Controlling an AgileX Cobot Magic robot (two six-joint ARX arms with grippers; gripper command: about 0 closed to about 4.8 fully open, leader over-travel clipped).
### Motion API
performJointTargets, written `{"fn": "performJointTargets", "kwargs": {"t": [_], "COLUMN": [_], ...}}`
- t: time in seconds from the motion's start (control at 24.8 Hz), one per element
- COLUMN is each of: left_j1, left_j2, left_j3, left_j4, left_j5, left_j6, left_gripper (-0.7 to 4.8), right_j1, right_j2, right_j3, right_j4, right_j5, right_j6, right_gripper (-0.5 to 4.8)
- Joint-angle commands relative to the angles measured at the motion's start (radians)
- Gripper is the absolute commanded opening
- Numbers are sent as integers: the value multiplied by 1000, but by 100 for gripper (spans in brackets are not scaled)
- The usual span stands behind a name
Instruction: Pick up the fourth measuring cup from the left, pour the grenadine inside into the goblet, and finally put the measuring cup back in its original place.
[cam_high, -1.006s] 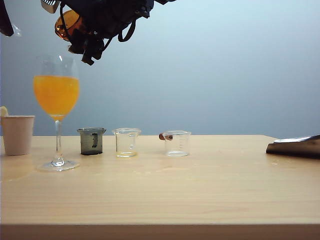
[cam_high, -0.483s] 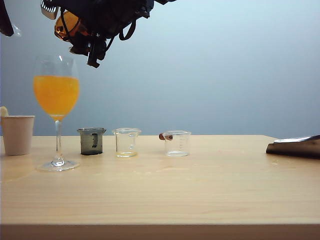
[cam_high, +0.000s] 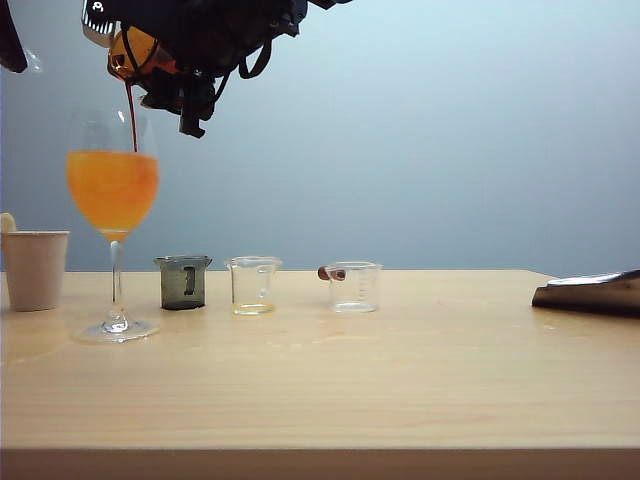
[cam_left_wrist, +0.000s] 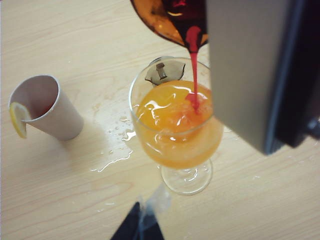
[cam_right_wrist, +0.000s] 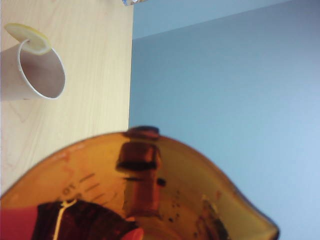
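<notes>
Exterior: right fingers (cam_high: 165, 70), reaching across above the goblet (cam_high: 113, 225), stayed clamped on the fourth measuring cup (cam_high: 133, 50); half a second back nothing fell, now grenadine (cam_high: 131, 115) streamed from just below them into the glass.

Left wrist: stream hit the orange juice (cam_left_wrist: 172, 120). Left fingers — couldn't tell.

Right wrist: cup tipped, syrup at the spout. I judged the pour begun, return to bench (cam_high: 400, 370) pending.

Graduation lines and a mark resembling "10" are seen on the measuring cup (cam_right_wrist: 140, 200) wall; nothing else can be read.
</notes>
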Motion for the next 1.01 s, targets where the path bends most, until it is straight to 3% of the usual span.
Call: {"fn": "performJointTargets", "kwargs": {"t": [0.04,0.28,0.64,1.01], "left_j1": [-5,-7,-5,1], "left_j2": [4,3,2,-4], "left_j3": [2,2,2,5], "left_j4": [7,21,32,90], "left_j5": [0,-3,-8,-68], "left_j6": [1,1,78,-2], "left_gripper": [-5,-5,-5,-4], "right_j1": [9,10,10,8], "right_j2": [-9,-9,-9,-9], "right_j3": [4,4,4,4], "right_j4": [32,32,32,32], "right_j5": [-4,-4,-4,-5], "right_j6": [-5,-5,-5,-1], "right_gripper": [107,107,107,107]}}
